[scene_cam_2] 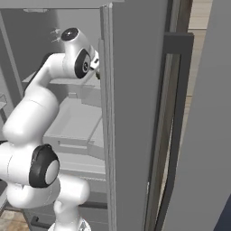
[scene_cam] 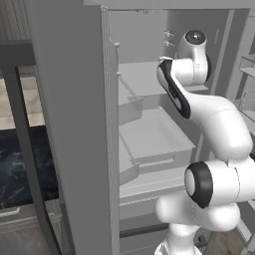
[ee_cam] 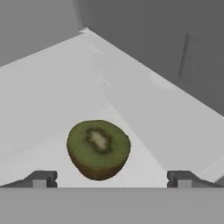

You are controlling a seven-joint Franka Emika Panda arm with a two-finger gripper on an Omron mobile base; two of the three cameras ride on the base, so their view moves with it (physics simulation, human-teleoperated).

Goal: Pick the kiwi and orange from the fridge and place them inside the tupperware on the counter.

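Note:
In the hand view the kiwi point(ee_cam: 99, 149), a halved green fruit with brown skin and pale core, lies on a pale grey fridge shelf point(ee_cam: 65, 92) near a back corner. My gripper point(ee_cam: 111, 178) is open, its two dark fingertips point(ee_cam: 41, 178) standing wide on either side of the kiwi, just short of it. The base views show my white arm reaching into the open grey fridge point(scene_cam: 149, 134), onto an upper shelf point(scene_cam: 142, 79). The orange and the tupperware are out of view.
The fridge's left door point(scene_cam: 74, 124) stands open beside the arm, and the right door point(scene_cam_2: 135, 113) with its dark bar handle point(scene_cam_2: 173, 126) is close on the other side. Pale drawers point(scene_cam: 154, 142) sit below the arm. Black marbled counter point(scene_cam: 20, 164) lies left.

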